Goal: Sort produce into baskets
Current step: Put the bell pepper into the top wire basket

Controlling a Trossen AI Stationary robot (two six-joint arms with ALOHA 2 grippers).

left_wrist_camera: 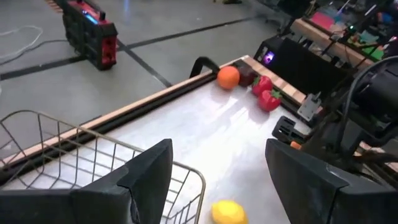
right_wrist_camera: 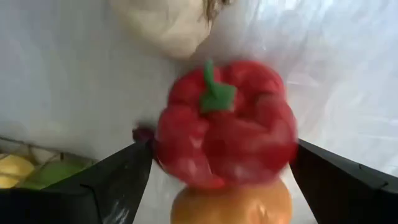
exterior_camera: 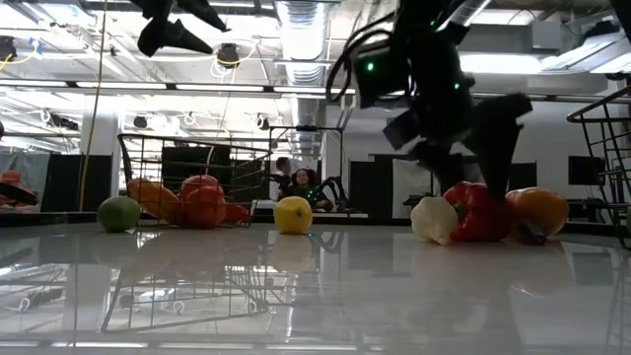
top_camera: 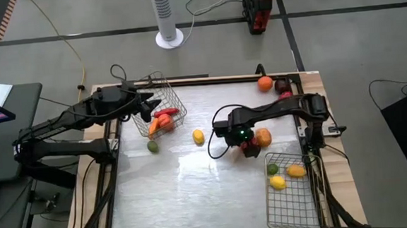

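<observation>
High view: the right gripper [top_camera: 250, 147] is hovering over the glossy red toy bell pepper [top_camera: 251, 150] on the worktop [top_camera: 194, 192], beside the silver wire-mesh basket [top_camera: 294, 206].

Low view: the pepper [exterior_camera: 479, 212] is sitting beneath the spread jaws.

Right wrist view: the pepper [right_wrist_camera: 225, 124] is lying between both released jaws, ungrasped.

Left wrist view: the left gripper [left_wrist_camera: 227, 180] is waiting, jaws parted and empty.

A white tower fan [top_camera: 167, 17] and red-black box [top_camera: 258, 6] stand beyond the table [top_camera: 194, 192].

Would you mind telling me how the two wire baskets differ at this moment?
Both baskets sit flat, mouth up. The left basket holds red and orange produce; the right basket holds yellow and green pieces. The left gripper hovers at the left basket; nothing hovers over the right basket. Both are silver wire mesh.
</observation>
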